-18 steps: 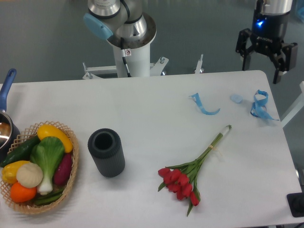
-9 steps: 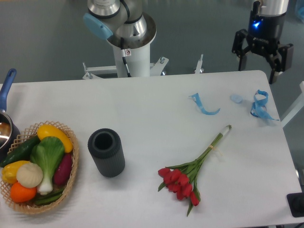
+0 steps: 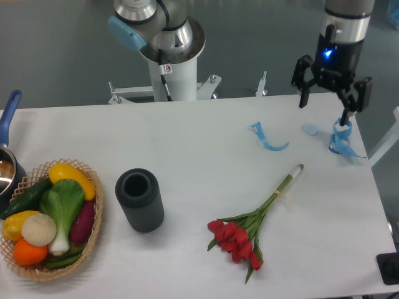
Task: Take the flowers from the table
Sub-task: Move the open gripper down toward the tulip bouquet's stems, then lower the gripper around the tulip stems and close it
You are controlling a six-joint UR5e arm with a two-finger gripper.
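The tool (image 3: 324,108) hung above the far right corner of the white counter (image 3: 187,143), its two fingers spread wide with nothing between them. Just below it lay blue ribbon scraps (image 3: 340,140), with another curl (image 3: 267,137) to their left. The flowers (image 3: 249,224) lay flat nearer the front, well apart from the tool, red buds toward the near edge and stems pointing far-right. A dark cylinder (image 3: 139,200) stood left of them, and a basket of vegetables (image 3: 50,219) sat at the left edge.

Red-budded flowers (image 3: 249,227) lying flat on the white table (image 3: 187,156), near its front right, tied green stems pointing up-right.
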